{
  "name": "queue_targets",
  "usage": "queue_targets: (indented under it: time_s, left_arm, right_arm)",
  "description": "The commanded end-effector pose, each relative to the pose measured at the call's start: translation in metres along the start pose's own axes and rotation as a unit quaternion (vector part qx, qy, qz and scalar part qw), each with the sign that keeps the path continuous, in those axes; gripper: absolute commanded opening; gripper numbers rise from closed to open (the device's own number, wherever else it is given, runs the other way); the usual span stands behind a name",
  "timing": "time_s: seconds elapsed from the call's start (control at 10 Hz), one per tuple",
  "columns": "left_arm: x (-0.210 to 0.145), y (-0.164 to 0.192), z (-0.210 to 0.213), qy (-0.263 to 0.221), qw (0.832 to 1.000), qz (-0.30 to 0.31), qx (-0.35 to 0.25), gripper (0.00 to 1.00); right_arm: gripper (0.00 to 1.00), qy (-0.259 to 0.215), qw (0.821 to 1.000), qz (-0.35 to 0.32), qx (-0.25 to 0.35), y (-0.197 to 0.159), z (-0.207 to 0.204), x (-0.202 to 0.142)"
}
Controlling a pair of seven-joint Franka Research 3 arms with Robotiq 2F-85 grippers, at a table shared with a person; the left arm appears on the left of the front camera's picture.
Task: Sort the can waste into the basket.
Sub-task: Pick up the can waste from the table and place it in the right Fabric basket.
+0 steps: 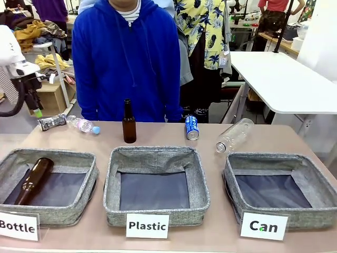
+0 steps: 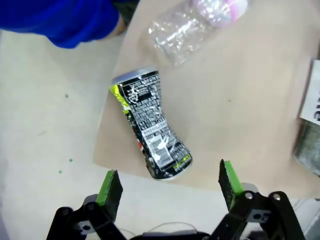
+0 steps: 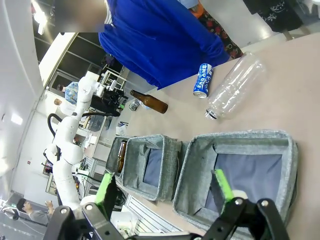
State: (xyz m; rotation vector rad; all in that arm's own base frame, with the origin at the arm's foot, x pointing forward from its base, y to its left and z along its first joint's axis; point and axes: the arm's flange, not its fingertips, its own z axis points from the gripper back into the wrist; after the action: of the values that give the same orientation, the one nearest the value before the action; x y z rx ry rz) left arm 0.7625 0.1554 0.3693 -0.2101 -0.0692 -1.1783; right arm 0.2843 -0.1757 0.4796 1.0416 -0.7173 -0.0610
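Dark crushed can [image 2: 150,125] at table [image 2: 250,125] edge | just ahead of left gripper [image 2: 171,186] | gripper wide open, holding nothing

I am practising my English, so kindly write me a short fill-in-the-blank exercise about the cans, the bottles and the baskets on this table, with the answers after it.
1. The lying brown bottle is in the basket whose card reads ___.
2. The left gripper hovers with ___ jaws over the crushed can.
3. The blue can is on the ___, outside the Can basket.
Missing words: Bottle; open; table.
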Motion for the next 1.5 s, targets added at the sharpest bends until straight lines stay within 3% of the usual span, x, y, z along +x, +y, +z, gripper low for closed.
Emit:
queue_targets:
  time_s: [0.0,0.6,0.8,0.9,1.0,1.1,1.2,1.4]
  left_arm:
    - [0.013,0.028,-0.003,-0.014,0.999,0.013,0.035,1.00]
    - [0.026,0.030,-0.050,-0.012,0.998,0.039,0.049,1.00]
    - [0.028,0.030,-0.059,0.011,0.999,0.027,0.041,1.00]
    - [0.029,0.030,-0.060,0.009,0.999,0.032,0.039,0.88]
    - [0.029,0.029,-0.060,0.008,0.999,0.028,0.034,0.40]
    - [0.030,0.028,-0.059,0.010,0.999,0.029,0.038,0.28]
    - [0.030,0.028,-0.058,0.012,0.999,0.028,0.039,0.00]
    - [0.027,0.020,-0.050,0.010,0.999,0.031,0.039,0.00]
  right_arm:
    - [1.00,-0.010,1.000,0.013,0.008,0.000,-0.001,0.003]
    - [1.00,-0.010,1.000,0.013,0.008,0.000,-0.001,0.003]
    - [1.00,-0.010,1.000,0.013,0.008,0.000,-0.001,0.003]
    - [1.00,-0.010,1.000,0.013,0.008,0.000,-0.001,0.003]
    - [1.00,-0.010,1.000,0.013,0.008,0.000,-0.001,0.003]
    - [1.00,-0.010,1.000,0.013,0.008,0.000,-0.001,0.003]
    - [1.00,-0.010,1.000,0.013,0.008,0.000,-0.001,0.003]
    - [1.00,-0.010,1.000,0.013,0.008,0.000,-0.001,0.003]
